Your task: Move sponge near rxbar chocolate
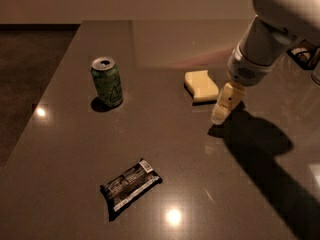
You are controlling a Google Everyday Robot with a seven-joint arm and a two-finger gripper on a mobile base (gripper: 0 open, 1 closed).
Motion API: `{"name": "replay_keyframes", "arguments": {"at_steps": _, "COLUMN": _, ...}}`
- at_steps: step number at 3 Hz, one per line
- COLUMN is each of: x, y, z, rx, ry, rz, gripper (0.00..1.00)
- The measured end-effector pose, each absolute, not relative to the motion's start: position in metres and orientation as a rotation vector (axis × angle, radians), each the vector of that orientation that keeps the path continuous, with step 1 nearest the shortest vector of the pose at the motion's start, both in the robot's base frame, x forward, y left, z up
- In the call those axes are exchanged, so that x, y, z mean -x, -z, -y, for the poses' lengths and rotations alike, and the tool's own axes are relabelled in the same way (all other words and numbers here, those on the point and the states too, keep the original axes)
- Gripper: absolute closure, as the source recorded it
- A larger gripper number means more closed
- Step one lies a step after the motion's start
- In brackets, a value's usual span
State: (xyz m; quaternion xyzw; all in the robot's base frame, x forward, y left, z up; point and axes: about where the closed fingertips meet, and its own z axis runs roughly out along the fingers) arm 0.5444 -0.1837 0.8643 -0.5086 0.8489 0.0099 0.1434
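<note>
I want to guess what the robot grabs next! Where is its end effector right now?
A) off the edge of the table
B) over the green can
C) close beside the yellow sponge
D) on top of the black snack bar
C: the end effector hangs close by the sponge, at its right edge in the picture, well away from the can and the rxbar chocolate.

**One raised camera, tilted down over the surface**

The single view looks down at a slant from above the near side of the dark surface (75, 149). Its far edge crosses the top of the frame and its left edge slants in towards the viewer. The range is moderate: the can (107, 82), the sponge (201, 85) and the rxbar chocolate (130, 184) all fit in frame. The arm (270, 39) enters from the upper right, cut by the frame edge, and the claw (220, 115) hangs low just right of the sponge.
</note>
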Motion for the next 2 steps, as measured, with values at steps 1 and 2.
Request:
{"name": "replay_keyframes", "arguments": {"at_steps": 1, "x": -0.558, "y": -0.857, "z": 0.169, "rx": 1.451, "ry": -0.055, "rz": -2.447, "gripper": 0.00}}
{"name": "replay_keyframes", "arguments": {"at_steps": 2, "x": -0.570, "y": -0.850, "z": 0.153, "rx": 1.447, "ry": -0.072, "rz": -2.448, "gripper": 0.00}}
